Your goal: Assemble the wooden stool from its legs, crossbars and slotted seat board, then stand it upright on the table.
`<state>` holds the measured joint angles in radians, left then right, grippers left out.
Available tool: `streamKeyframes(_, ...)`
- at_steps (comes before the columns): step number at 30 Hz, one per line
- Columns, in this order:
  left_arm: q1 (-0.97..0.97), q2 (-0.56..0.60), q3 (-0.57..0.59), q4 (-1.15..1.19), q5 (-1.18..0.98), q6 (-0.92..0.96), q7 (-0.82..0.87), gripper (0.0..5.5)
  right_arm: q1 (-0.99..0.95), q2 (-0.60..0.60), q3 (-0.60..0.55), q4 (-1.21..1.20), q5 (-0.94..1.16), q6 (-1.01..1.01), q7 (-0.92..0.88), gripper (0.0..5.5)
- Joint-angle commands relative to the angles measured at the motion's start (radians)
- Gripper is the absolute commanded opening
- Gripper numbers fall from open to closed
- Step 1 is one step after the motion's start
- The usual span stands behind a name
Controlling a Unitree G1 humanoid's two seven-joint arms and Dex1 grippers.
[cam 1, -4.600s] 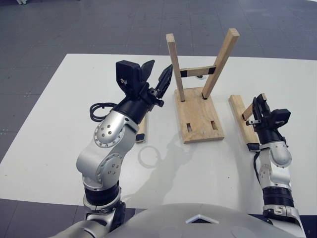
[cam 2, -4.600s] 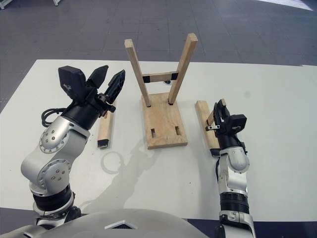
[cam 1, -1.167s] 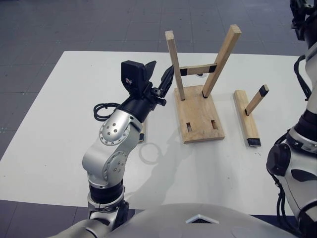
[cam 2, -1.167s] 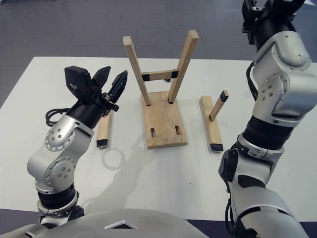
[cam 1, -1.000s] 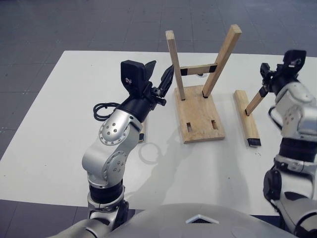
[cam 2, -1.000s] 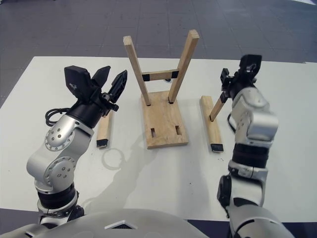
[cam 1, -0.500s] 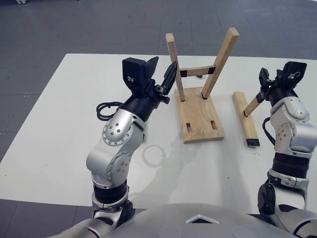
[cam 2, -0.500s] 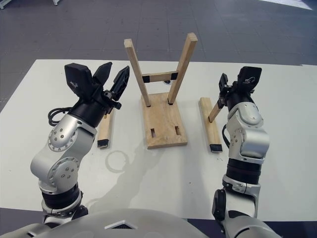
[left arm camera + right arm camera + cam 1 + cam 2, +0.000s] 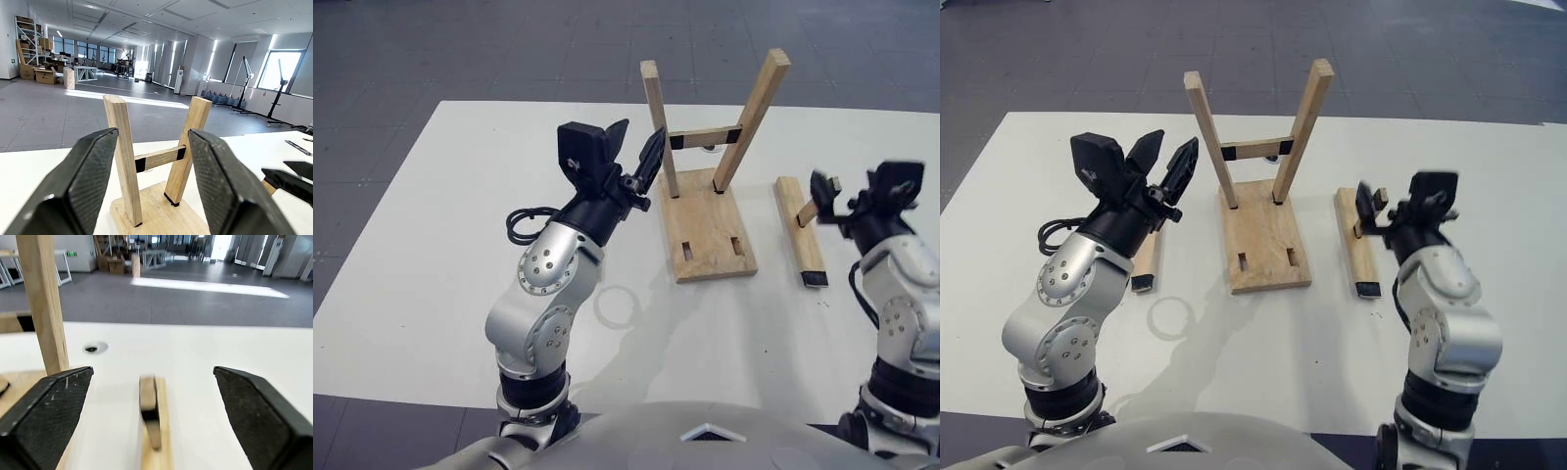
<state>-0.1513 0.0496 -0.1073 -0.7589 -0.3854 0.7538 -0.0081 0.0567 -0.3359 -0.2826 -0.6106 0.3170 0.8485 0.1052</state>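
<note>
The slotted seat board lies flat mid-table. Two legs stand upright in its far slots, joined by a crossbar. Its two near slots are empty. To its right lies a loose leg with a short crossbar sticking up from it. My right gripper is open and straddles that crossbar without touching it. Another loose leg lies left of the board, partly hidden by my left arm. My left gripper hangs open above the table, just left of the upright legs.
A black cable loops out from my left arm. The cable's ring-shaped shadow lies near the front, left of the board. A small hole sits in the table behind the board. The white table ends at a dark floor all around.
My right arm has risen a little, and its open gripper now sits around the loose leg's crossbar. My left gripper has shifted slightly toward the board.
</note>
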Motion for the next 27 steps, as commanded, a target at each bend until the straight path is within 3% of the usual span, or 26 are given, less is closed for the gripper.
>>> streamKeyframes(1,0.016,-0.001,0.001,-0.018,0.016,0.017,0.025,2.64,0.136,-0.013,0.039,-0.035,-0.021,-0.017,0.036,5.42)
streamKeyframes(8,-0.001,0.004,0.007,-0.014,0.01,0.028,0.02,2.64,0.245,-0.06,0.119,0.131,-0.03,0.053,0.11,5.49)
streamKeyframes(19,0.01,-0.001,0.007,-0.031,0.008,0.049,0.023,2.64,0.165,-0.057,0.123,0.29,-0.081,-0.069,0.086,5.49)
streamKeyframes(27,-0.009,0.01,0.022,-0.014,0.003,0.06,0.012,2.64,0.143,-0.051,0.166,0.333,-0.143,-0.142,0.063,3.98)
